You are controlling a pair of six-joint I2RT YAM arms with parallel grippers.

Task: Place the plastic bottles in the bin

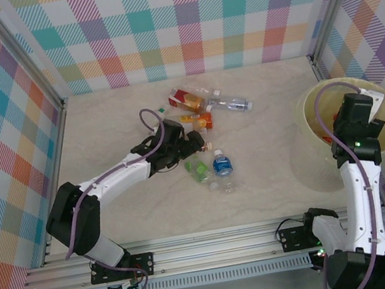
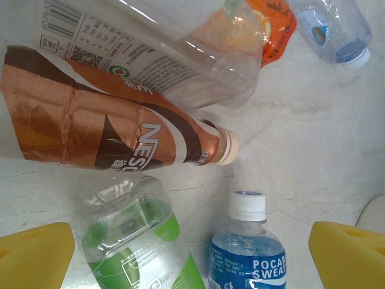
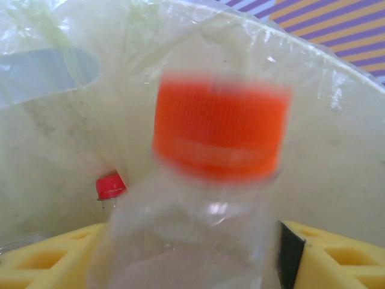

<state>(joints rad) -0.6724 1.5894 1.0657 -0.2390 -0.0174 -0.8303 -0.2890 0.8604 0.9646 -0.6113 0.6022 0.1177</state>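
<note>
Pale yellow bin (image 1: 315,169) stood at the right edge of the surface (image 1: 109,128); loose plastic bottles (image 1: 185,100) lay around its middle.
From above, the left hand (image 1: 196,144) hung among the bottles and the right hand (image 1: 340,117) over the bin. At the left wrist, yellow fingers (image 2: 36,256) stood wide open, with a brown-labelled bottle (image 2: 120,132), a green-labelled bottle (image 2: 135,238) and a blue-labelled bottle (image 2: 248,256) lying ahead. At the right wrist, a blurred orange-capped bottle (image 3: 219,129) sat between that hand's fingers inside the bin; gripped or released, I could not tell.
</note>
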